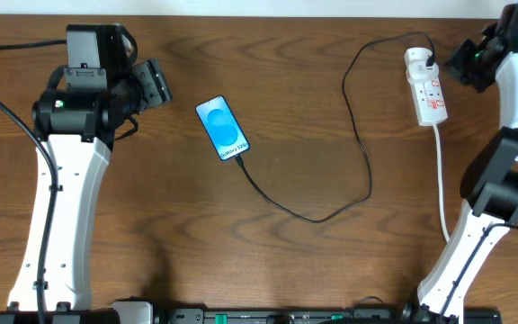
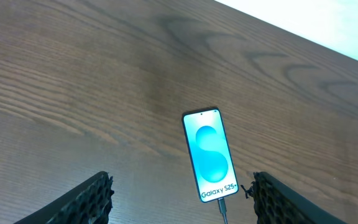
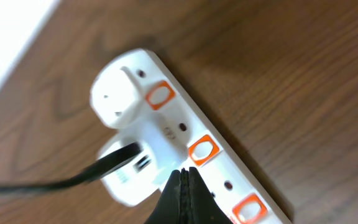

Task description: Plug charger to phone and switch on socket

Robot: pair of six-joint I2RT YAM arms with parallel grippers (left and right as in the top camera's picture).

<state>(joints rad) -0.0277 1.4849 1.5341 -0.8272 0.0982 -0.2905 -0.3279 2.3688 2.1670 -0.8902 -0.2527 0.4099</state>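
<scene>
Phone [image 1: 222, 129] lies flat on the table [image 1: 313, 270], screen up. The charger [image 1: 349, 135] is plugged into its Galaxy end and loops off to the socket [image 1: 425, 88], well away from the phone.

Left claw [image 2: 184, 196] hovers high above the table, off from the phone, fingers apart and empty, so I'd guess its job is finished. Right claw [image 3: 184, 180], far from the phone, is pinched together, probably so its tip can poke a red switch [image 3: 202, 151].

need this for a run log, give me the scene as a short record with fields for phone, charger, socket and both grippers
phone: flat on table, screen lit, between the arms
charger: one end at phone's Galaxy end, loops across table to socket
socket: on table by right arm, red switches; on or off unclear
left gripper: open, empty, facing phone
right gripper: shut, tips raised, clear of the red switches
</scene>
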